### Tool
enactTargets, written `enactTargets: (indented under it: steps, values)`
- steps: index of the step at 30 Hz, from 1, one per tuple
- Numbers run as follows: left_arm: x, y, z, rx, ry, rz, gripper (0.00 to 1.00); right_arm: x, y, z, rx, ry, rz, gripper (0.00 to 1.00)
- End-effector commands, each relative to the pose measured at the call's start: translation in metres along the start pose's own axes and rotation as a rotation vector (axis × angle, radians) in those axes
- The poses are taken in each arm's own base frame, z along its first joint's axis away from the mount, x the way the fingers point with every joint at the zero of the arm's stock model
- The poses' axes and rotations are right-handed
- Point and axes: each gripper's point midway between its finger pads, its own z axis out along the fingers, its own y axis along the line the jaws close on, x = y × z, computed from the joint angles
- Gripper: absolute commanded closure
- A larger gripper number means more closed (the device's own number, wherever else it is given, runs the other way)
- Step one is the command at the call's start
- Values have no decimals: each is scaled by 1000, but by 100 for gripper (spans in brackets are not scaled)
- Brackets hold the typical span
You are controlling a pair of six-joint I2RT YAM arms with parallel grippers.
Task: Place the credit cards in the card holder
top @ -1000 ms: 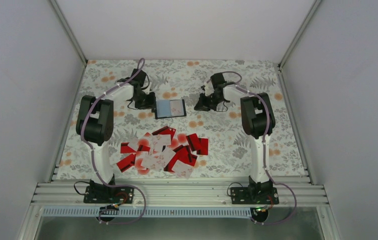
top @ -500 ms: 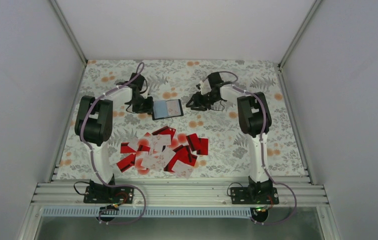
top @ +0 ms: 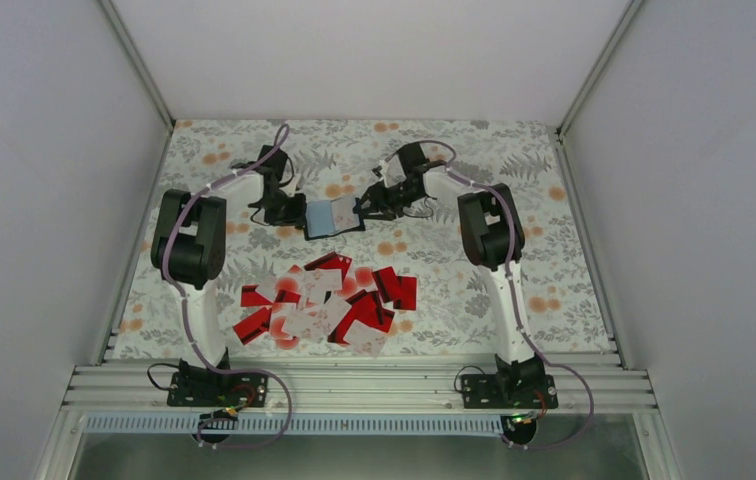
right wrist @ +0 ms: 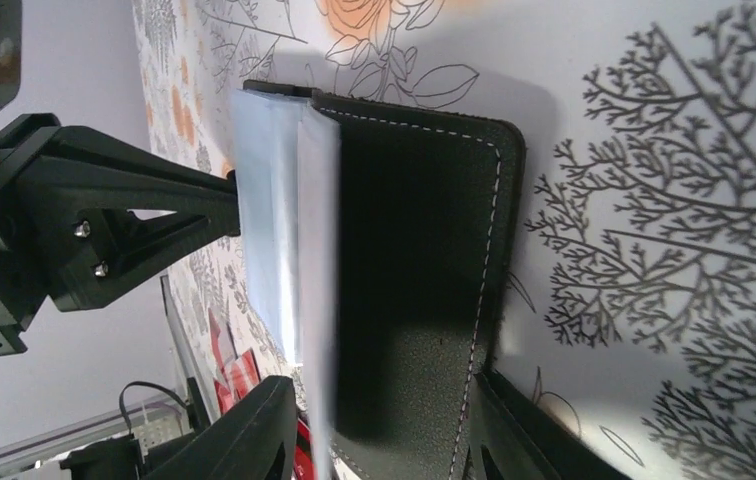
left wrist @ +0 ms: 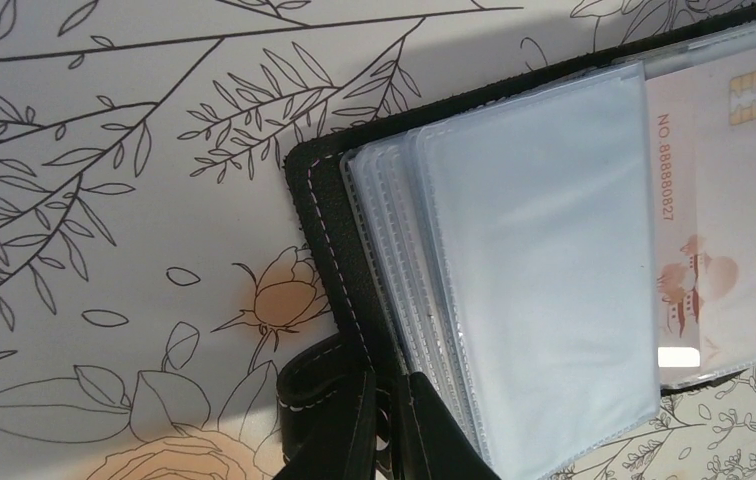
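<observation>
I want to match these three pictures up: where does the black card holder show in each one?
Top external: the card holder lies open, upper middle of the picture.
Left wrist: it fills the right half, clear sleeves up.
Right wrist: centre, black cover towards the camera.
Shared landmark: the left gripper pinching the holder's edge, at the bottom of the left wrist view and on the left of the right wrist view.

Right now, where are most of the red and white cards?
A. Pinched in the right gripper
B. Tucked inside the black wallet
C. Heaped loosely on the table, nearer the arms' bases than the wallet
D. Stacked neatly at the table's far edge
C: the credit cards lie in a loose heap on the table, on the near side of the open card holder.
</observation>
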Motion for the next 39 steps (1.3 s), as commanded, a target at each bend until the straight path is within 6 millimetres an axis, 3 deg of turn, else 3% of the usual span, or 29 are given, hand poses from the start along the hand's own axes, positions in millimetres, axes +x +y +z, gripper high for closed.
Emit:
enactTargets:
  steps: [1,8,13,27,39]
  values:
    - [30,35,43,-85,115,-6,93,21,-15,20,-18,93,55,55]
    - [34,32,49,-58,127,-8,94,21,30,6,-204,114,12,55]
    - [36,26,51,-22,133,-9,94,21,52,-1,-292,116,-28,56]
    - [31,-7,49,110,131,3,94,22,73,6,-331,137,-83,57]
    - [20,-42,32,219,108,34,94,18,85,22,-339,154,-111,57]
